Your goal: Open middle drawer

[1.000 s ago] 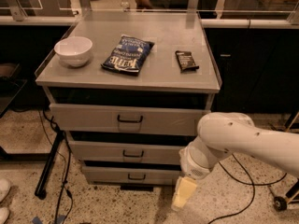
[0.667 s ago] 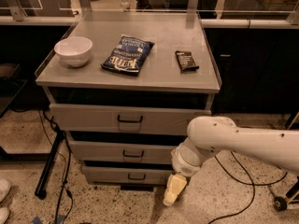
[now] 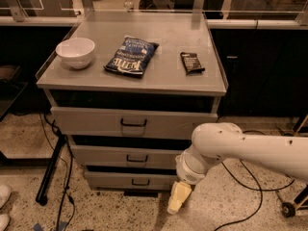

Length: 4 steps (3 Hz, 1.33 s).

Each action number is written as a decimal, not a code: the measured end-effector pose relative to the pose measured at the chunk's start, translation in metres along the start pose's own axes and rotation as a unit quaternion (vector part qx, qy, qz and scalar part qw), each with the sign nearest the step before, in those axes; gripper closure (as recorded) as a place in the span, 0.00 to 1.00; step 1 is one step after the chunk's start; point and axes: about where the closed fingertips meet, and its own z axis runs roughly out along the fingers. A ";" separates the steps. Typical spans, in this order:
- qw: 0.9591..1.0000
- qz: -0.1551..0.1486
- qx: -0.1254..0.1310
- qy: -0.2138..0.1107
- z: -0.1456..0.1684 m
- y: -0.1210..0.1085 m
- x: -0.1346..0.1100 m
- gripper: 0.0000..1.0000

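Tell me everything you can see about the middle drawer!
The middle drawer is a wide, shallow grey drawer that looks like metal. It has a flat front and a small black wire pull at its centre. It sits level between the top and bottom drawers, with a dark gap above it, and looks pushed in. The robot's white arm hides its right end. The gripper hangs lower, near the floor to the right, and is not touching the pull.
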 end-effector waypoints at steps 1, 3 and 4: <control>1.000 -0.007 0.025 -0.002 0.025 -0.028 -0.014 0.00; 0.999 -0.007 0.038 -0.003 0.027 -0.031 -0.012 0.00; 0.998 0.001 0.067 -0.012 0.037 -0.063 -0.005 0.00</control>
